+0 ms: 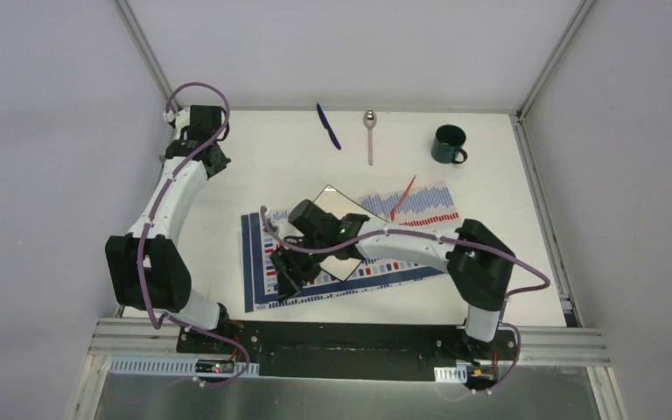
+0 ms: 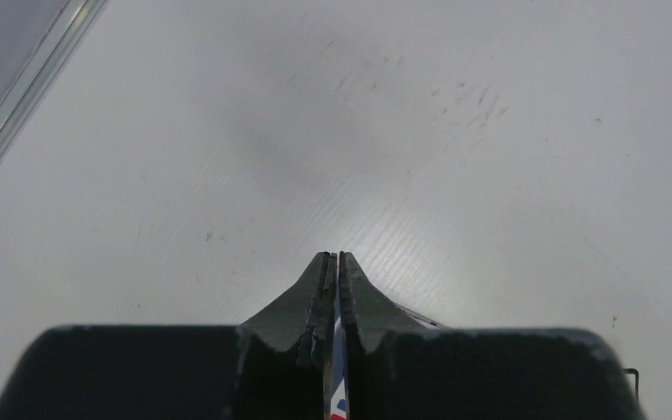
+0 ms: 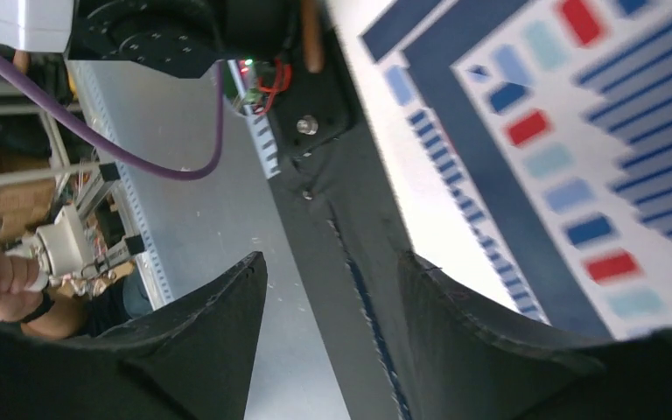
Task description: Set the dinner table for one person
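- White desk (image 1: 254, 166), rimmed by aluminium frame rails, fills the top view.
- Striped placemat (image 1: 420, 206) lies skewed at mid-desk. Its near-left corner is close to the desk's near edge, and its right end is well apart from the right rail.
- Square white plate (image 1: 334, 203) rests on the placemat, turned corner-on and partly under the right arm (image 1: 411, 247).
- Near the far edge are 3 things, well apart from each other: a blue utensil (image 1: 328, 126), a spoon (image 1: 370, 131) and a dark green mug (image 1: 448, 144).
- Thin red utensil (image 1: 402, 198) lies across the placemat's far edge.
- Left arm (image 1: 171, 188) reaches to the far-left corner. The left jaws are pressed together, fingers (image 2: 302, 302) touching, over plain desk surface near the left rail.
- Right jaws stand apart over the placemat's near-left part, with a clear gap between the fingers (image 3: 219, 341). They do not touch the mat's edge.
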Tool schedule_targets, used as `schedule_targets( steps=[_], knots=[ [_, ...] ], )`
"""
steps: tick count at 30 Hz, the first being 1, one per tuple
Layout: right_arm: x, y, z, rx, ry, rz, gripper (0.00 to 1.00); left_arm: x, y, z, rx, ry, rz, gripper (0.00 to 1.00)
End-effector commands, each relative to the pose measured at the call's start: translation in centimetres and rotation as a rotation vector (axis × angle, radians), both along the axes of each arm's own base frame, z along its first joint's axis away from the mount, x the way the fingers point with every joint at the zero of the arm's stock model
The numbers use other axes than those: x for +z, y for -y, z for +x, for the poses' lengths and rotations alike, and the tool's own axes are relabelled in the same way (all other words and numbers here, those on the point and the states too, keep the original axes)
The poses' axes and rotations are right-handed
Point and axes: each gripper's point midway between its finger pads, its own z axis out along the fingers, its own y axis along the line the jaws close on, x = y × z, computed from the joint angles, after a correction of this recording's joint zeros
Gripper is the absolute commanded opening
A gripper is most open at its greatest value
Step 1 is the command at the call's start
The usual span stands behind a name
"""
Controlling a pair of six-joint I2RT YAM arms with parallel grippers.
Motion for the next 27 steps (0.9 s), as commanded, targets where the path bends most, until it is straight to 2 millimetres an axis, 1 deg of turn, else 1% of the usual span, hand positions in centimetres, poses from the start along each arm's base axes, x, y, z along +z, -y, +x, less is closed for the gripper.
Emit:
schedule_targets(
  steps=[1, 3, 6, 9, 16, 20, 27],
  knots=[
    [2.5, -4.9, -2.6, 0.096, -0.015, 0.143, 0.60, 1.2, -0.8, -0.5, 0.027, 0.036, -0.006, 0.06],
    [2.2, -6.4, -3.8, 0.132, -0.025, 0.163, 0.60, 1.0, -1.2, -0.6, 0.033, 0.031, -0.012, 0.05],
    [0.8, -8.2, -4.8, 0.159, -0.043, 0.180, 0.60, 1.2, -1.4, -0.8, 0.038, 0.037, -0.020, 0.05],
    [-0.1, -9.2, -4.9, 0.170, -0.060, 0.201, 0.60, 1.7, -1.5, -1.1, 0.041, 0.053, -0.025, 0.04],
    [-2.1, -10.5, -5.2, 0.206, -0.090, 0.219, 0.60, 3.2, -1.0, -1.6, 0.022, 0.094, -0.051, 0.04],
    [-2.8, -11.1, -5.4, 0.227, -0.115, 0.231, 0.60, 4.0, -0.5, -1.7, 0.002, 0.109, -0.070, 0.03],
    [-4.2, -11.8, -5.6, 0.248, -0.150, 0.223, 0.60, 5.5, -0.3, -2.7, -0.015, 0.126, -0.075, 0.02]
  ],
)
